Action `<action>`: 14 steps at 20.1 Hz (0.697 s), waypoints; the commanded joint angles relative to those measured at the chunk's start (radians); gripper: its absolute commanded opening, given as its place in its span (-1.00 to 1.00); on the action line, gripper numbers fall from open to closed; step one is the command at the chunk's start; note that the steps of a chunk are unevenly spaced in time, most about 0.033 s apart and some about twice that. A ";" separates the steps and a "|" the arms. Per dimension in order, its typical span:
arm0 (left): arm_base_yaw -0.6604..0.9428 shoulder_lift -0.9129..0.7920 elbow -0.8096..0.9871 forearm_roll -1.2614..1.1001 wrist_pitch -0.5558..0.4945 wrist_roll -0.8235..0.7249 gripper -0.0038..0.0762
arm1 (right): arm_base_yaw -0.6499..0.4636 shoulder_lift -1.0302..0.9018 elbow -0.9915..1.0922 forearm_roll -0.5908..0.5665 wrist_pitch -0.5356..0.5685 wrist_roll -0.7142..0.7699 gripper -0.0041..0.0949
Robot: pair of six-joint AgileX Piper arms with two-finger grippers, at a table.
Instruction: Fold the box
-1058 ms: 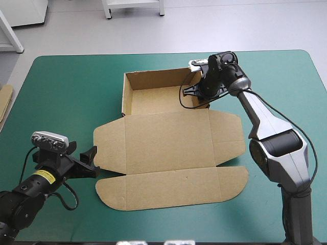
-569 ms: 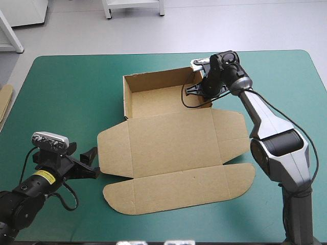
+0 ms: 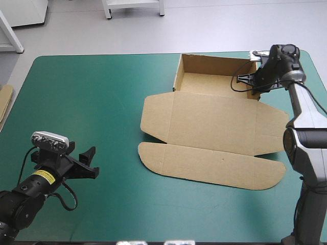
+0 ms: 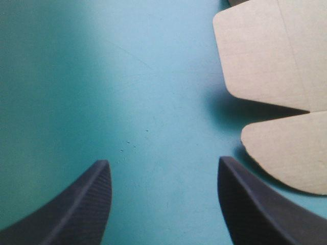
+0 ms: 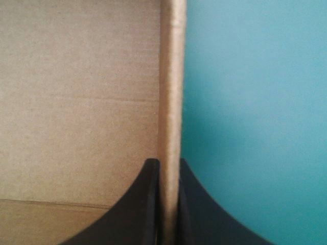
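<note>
Box (image 3: 212,127) tray walls up at upper right, lid flat, unfolded; right end effector (image 5: 170,163) clamped on wall, left end effector (image 4: 163,168) wide, empty.

The table (image 3: 97,97), under its teal-green cover, carries the brown box (image 3: 212,130): an open tray with lid and rounded flaps lying flat. One tray wall is pinched between the right gripper's (image 5: 167,162) jaws. The flaps lie ahead of the left gripper's (image 4: 163,162) parted jaws. More brown board (image 3: 4,102) shows at the table's left edge.
</note>
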State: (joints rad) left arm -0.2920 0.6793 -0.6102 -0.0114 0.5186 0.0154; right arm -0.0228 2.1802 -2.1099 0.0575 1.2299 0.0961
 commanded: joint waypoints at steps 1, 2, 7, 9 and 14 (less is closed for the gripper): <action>-0.002 -0.004 -0.028 -0.001 -0.072 -0.006 0.15 | -0.084 -0.063 0.033 -0.051 0.019 -0.041 -0.94; -0.002 -0.004 -0.028 -0.001 -0.072 -0.006 0.11 | -0.129 -0.065 0.063 -0.068 0.019 -0.051 -0.94; -0.002 -0.004 -0.028 -0.001 -0.072 -0.006 0.06 | -0.266 -0.101 0.097 -0.104 0.017 -0.060 -0.94; -0.002 -0.004 -0.028 -0.001 -0.072 -0.006 0.06 | -0.326 -0.101 0.097 -0.089 0.017 -0.065 -0.94; -0.002 -0.004 -0.028 -0.004 -0.072 -0.006 0.06 | -0.463 -0.103 0.097 -0.048 0.017 -0.073 -0.94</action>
State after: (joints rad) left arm -0.2920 0.6793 -0.6102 -0.0103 0.5186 0.0154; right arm -0.4274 2.1280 -2.0027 0.0443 1.2067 0.0439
